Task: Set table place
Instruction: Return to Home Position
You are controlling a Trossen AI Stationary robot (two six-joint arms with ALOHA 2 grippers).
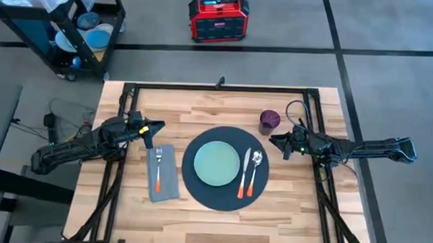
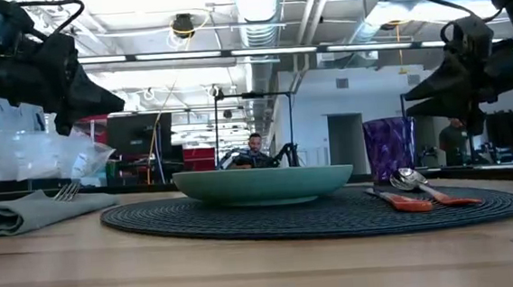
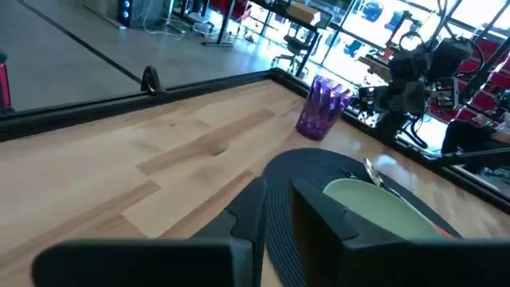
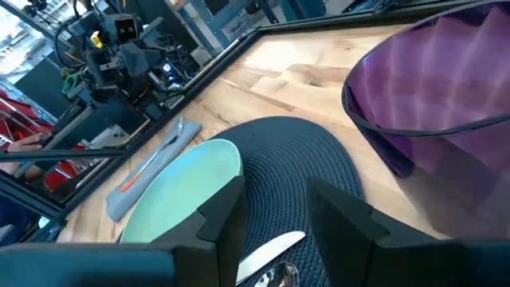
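Place mat [image 1: 221, 197] sits centred on the surface [image 1: 202, 106], between left jaws, released near the napkin [image 1: 170, 179], and right jaws, released beside the cup [image 1: 268, 122]; bare wood borders every edge.

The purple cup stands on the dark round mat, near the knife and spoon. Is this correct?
Not quite. The purple cup stands on the bare table, just off the mat, near the knife and spoon; the high view shows it.

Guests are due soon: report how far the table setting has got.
Done: plate, knife and spoon on the mat, fork on the napkin, cup just off the mat. In hand: nothing; left gripper and right gripper hover open. Left: probably only parking both.
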